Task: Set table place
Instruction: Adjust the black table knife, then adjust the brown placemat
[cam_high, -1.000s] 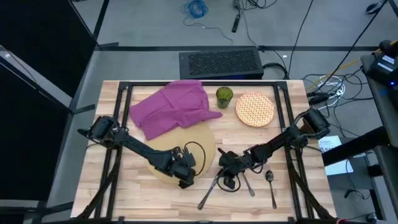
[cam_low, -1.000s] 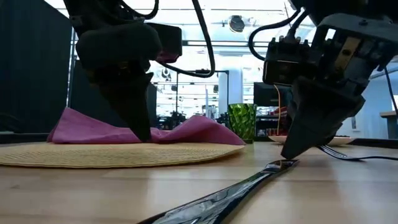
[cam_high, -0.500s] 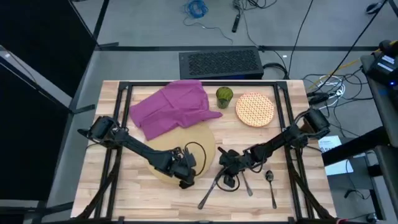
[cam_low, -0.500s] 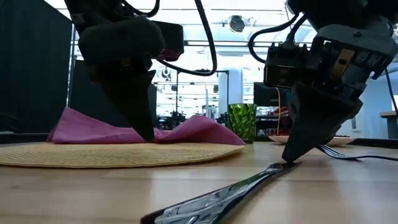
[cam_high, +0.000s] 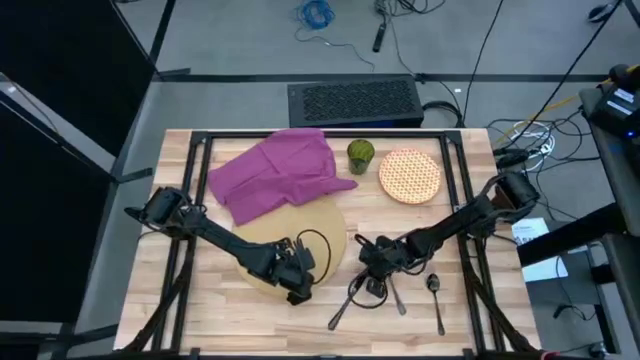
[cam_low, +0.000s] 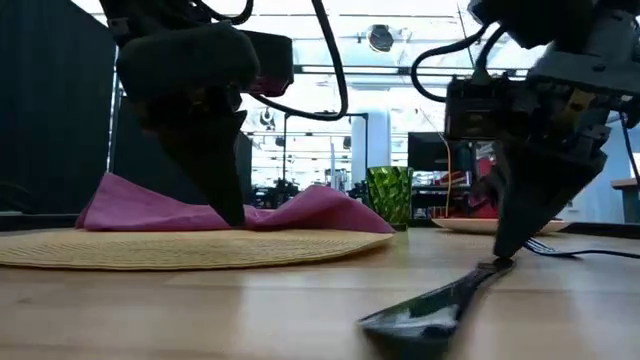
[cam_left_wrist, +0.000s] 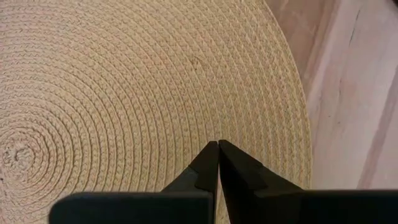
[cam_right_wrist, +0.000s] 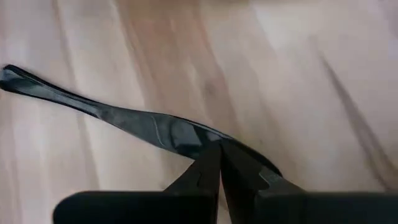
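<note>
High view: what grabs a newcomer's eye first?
The magenta cloth draped over the far edge of the round tan mat, left of the green glass. Then the right tool, shut on a knife on the table, right of the mat.

Left hand (cam_left_wrist: 218, 144), fingers pressed together, tips over the woven place (cam_left_wrist: 124, 87) near its edge beside the table (cam_left_wrist: 354, 124).
</note>
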